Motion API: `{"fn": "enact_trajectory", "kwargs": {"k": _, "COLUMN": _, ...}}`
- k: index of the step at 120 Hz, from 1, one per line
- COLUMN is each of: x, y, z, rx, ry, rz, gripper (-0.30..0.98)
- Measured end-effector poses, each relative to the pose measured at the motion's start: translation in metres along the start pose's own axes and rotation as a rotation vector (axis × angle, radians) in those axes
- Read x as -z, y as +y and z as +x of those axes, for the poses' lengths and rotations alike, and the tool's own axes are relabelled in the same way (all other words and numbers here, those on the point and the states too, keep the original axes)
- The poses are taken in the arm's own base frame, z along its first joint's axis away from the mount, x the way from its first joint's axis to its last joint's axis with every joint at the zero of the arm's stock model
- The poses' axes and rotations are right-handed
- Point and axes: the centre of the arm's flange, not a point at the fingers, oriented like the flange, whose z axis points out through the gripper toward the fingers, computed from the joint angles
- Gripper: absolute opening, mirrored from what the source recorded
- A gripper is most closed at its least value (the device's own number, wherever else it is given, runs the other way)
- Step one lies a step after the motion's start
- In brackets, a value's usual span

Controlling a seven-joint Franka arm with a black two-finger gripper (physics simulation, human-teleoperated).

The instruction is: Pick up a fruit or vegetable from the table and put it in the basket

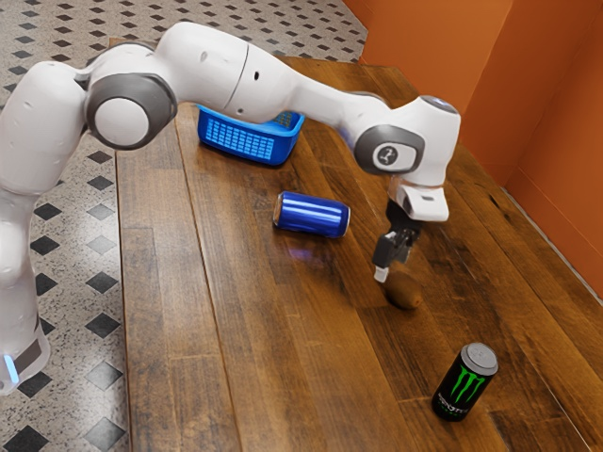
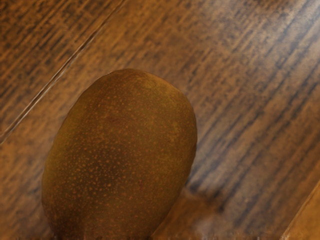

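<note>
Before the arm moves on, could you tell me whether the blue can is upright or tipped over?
Tipped over: the blue can lies on its side, its long body flat along the table.

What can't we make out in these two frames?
- Basket interior: exterior view, mostly hidden by the arm and the basket's own wall.
- Fruit, one end: wrist view, cut off by the lower edge.
- Fruit's underside: both views, hidden by the fruit itself.
- Small print on the black can: exterior view, too small.
- Arm's far-left side: exterior view, cut off by the left edge.
</note>
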Motion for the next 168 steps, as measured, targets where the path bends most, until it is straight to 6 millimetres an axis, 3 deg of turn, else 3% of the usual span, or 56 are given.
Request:
{"fn": "enact_trajectory", "kwargs": {"k": 36, "x": -0.007, "y": 0.012, "z": 0.018, "rx": -0.169, "ry": 0.007, "rz": 0.006, "gripper": 0.69}}
{"fn": "enact_trajectory", "kwargs": {"k": 54, "x": -0.027, "y": 0.011, "z": 0.029, "rx": -0.222, "ry": 0.019, "rz": 0.001, "gripper": 0.76}}
{"fn": "enact_trajectory", "kwargs": {"k": 70, "x": -0.042, "y": 0.011, "z": 0.035, "rx": -0.248, "ry": 0.038, "rz": -0.012, "gripper": 0.66}}
{"fn": "enact_trajectory", "kwargs": {"k": 94, "x": -0.034, "y": 0.010, "z": 0.043, "rx": -0.254, "ry": 0.111, "rz": 0.019, "gripper": 0.30}}
{"fn": "enact_trajectory", "kwargs": {"k": 113, "x": -0.042, "y": 0.008, "z": 0.045, "rx": -0.245, "ry": 0.146, "rz": 0.006, "gripper": 0.44}}
{"fn": "enact_trajectory", "kwargs": {"k": 140, "x": -0.054, "y": 0.004, "z": 0.042, "rx": -0.234, "ry": 0.162, "rz": -0.016, "gripper": 0.53}}
{"fn": "enact_trajectory", "kwargs": {"k": 156, "x": -0.060, "y": -0.002, "z": 0.034, "rx": -0.198, "ry": 0.188, "rz": -0.048, "gripper": 0.45}}
{"fn": "enact_trajectory", "kwargs": {"k": 168, "x": -0.060, "y": -0.001, "z": 0.035, "rx": -0.189, "ry": 0.207, "rz": -0.058, "gripper": 0.29}}
